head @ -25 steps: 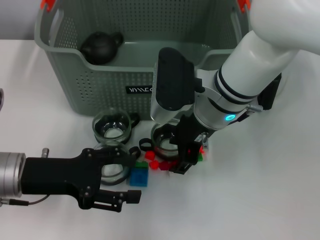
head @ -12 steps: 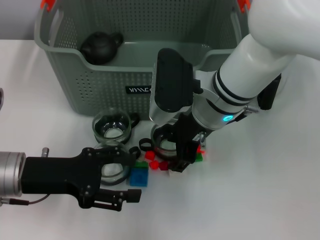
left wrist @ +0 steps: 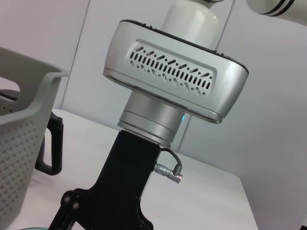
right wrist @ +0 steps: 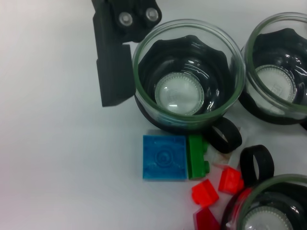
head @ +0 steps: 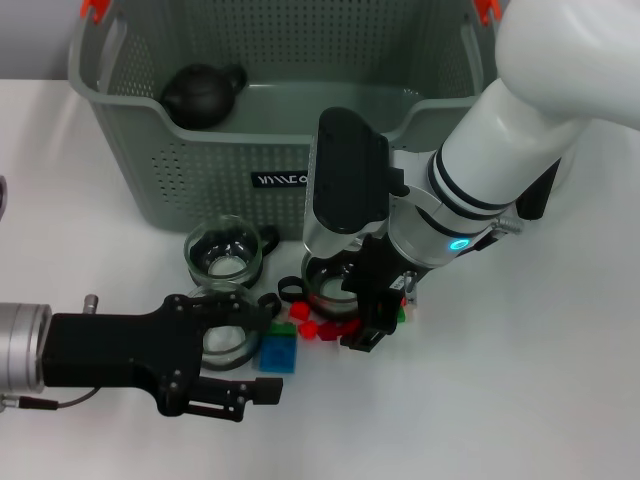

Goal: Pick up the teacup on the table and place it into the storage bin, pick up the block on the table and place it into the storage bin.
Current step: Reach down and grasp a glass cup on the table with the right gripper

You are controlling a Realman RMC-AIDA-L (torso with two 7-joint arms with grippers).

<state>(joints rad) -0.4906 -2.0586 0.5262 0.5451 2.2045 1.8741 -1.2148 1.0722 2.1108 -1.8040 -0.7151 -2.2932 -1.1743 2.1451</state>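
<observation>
The left gripper [head: 235,375] hangs over the near left of the white table [head: 520,400], its dark fingers spread on either side of a glass teacup [head: 228,335] with a black base. Just right of it sits a blue block [head: 278,353], square with a round boss on top; in the right wrist view the blue block [right wrist: 164,157] touches a small green block [right wrist: 196,155], with red blocks [right wrist: 218,187] just beyond. A second teacup [head: 225,253] stands farther back, near the bin wall, clear glass with a black handle. The storage bin [head: 130,150] fills the far side: grey-green, perforated, with orange-red clips [head: 93,8] at the handles and a small black label [head: 279,180] on its near wall, whose white lettering is too small to read. A black teapot [head: 203,92] lies inside at the far left corner. The right gripper [head: 370,325] points down over the red blocks beside a third teacup [head: 325,285]; whether its fingers are spread or closed cannot be told.
</observation>
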